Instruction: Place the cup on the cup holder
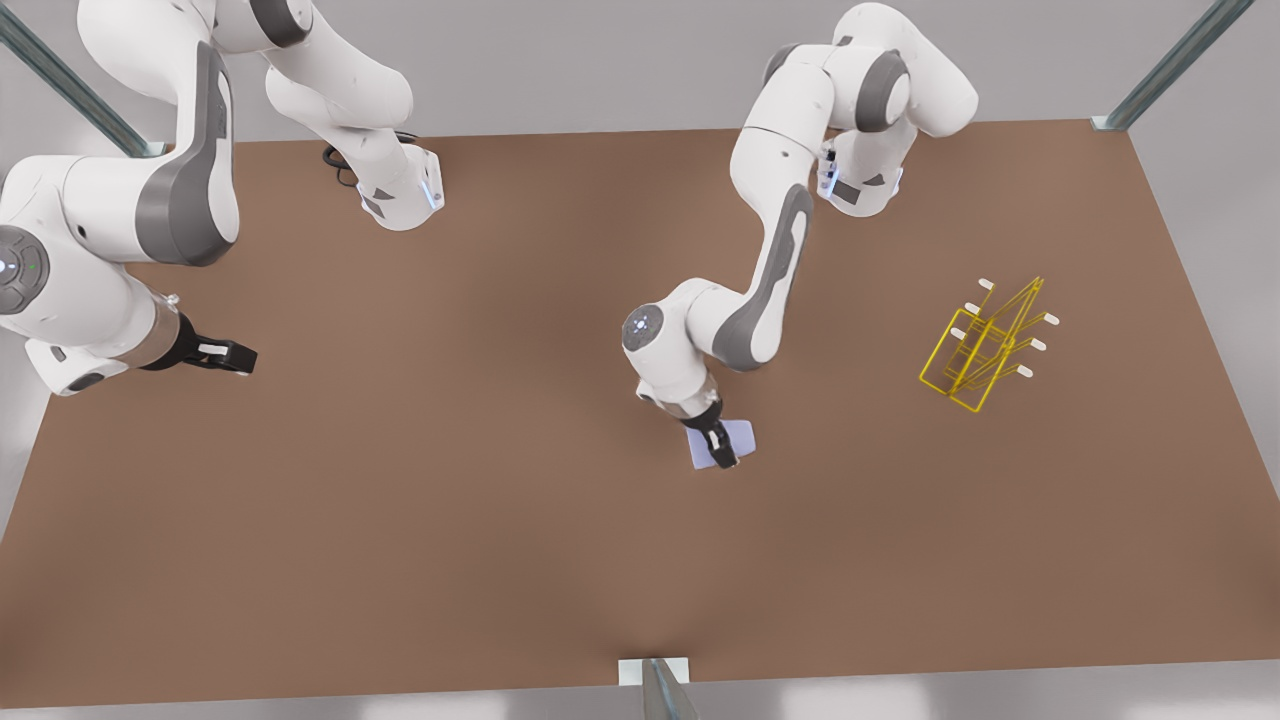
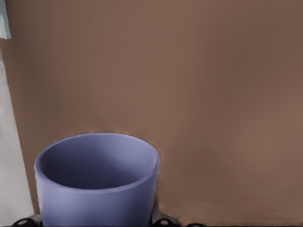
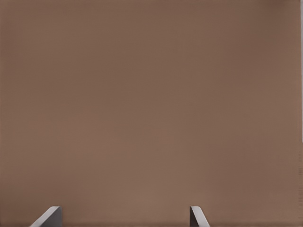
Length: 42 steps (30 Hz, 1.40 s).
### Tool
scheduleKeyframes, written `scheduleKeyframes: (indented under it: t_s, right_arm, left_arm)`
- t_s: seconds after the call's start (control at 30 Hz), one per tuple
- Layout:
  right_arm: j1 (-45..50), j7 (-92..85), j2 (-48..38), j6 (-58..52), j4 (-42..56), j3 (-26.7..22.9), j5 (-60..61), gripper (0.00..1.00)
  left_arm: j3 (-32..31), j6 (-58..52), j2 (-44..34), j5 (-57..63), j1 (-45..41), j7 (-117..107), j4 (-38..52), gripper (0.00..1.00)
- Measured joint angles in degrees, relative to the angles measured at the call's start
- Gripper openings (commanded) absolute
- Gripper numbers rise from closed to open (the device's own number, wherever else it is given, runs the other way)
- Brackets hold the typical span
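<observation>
The pale lavender-blue cup (image 1: 742, 434) is near the middle of the brown table (image 1: 450, 520). My left gripper (image 1: 718, 442) reaches down over it with one finger on each side. In the left wrist view the cup (image 2: 97, 184) is close up, its open mouth showing, and the fingertips (image 2: 163, 221) press against its walls. The yellow wire cup holder (image 1: 985, 345) with white-tipped pegs stands well off toward the front view's right. My right gripper (image 1: 225, 355) waits at the front view's left, open, its fingertips (image 3: 196, 216) over bare table.
The two arm bases (image 1: 400, 190) stand along the table's far edge. Metal frame posts (image 1: 1170, 65) rise at the corners and one post (image 1: 655, 690) at the near edge. Bare brown table lies between the cup and the holder.
</observation>
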Motion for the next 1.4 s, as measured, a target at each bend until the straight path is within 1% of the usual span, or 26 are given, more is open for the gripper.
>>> scheduleKeyframes:
  t_s: [0.1,0.23,0.3,0.4,0.6,0.77,0.83,0.93,1.07,1.23,1.4]
  right_arm:
    - [0.00,0.00,0.00,0.00,0.00,0.04,-0.03,1.00]
    - [0.08,-0.01,0.07,0.00,0.00,0.03,-0.04,1.00]
    - [1.22,0.00,0.23,0.00,0.00,0.12,0.01,1.00]
    - [2.15,0.00,0.34,0.00,0.00,0.14,0.06,1.00]
    - [2.29,0.02,0.36,-0.01,0.00,0.14,0.21,1.00]
    - [2.37,0.03,0.50,0.04,0.00,0.26,0.25,1.00]
    - [2.80,0.03,0.59,0.13,0.05,0.20,0.16,1.00]
    - [2.49,0.01,0.62,0.22,0.16,0.06,0.13,1.00]
    - [2.76,0.00,0.62,0.28,0.11,0.05,0.41,1.00]
    - [2.80,0.00,0.62,0.32,0.12,0.12,0.57,1.00]
    - [3.13,0.01,0.63,0.34,0.09,0.32,0.98,1.00]
  left_arm:
    - [0.93,-7.81,0.09,10.47,-0.76,0.00,0.00,0.62]
    - [0.69,-19.51,1.11,26.25,-0.96,0.17,-0.28,0.62]
    - [0.67,-24.80,1.53,32.67,-0.87,0.32,-1.67,0.62]
    - [0.68,-31.20,1.64,40.23,-0.84,0.54,-6.78,0.62]
    - [0.84,-40.17,-1.35,50.64,-1.01,0.78,-22.62,0.62]
    - [2.68,-43.34,-2.64,55.27,-0.78,0.92,-30.71,0.62]
    - [3.65,-43.88,-4.52,56.65,-0.72,0.97,-33.59,0.62]
    - [4.06,-44.17,-6.54,57.89,-0.67,0.41,-38.52,0.62]
    - [4.13,-43.41,-6.90,58.58,-0.46,-1.47,-43.94,0.62]
    - [3.83,-42.42,-6.96,58.33,-0.74,-4.52,-48.90,0.62]
    - [2.88,-40.38,-6.05,56.39,-0.59,-8.03,-50.12,0.62]
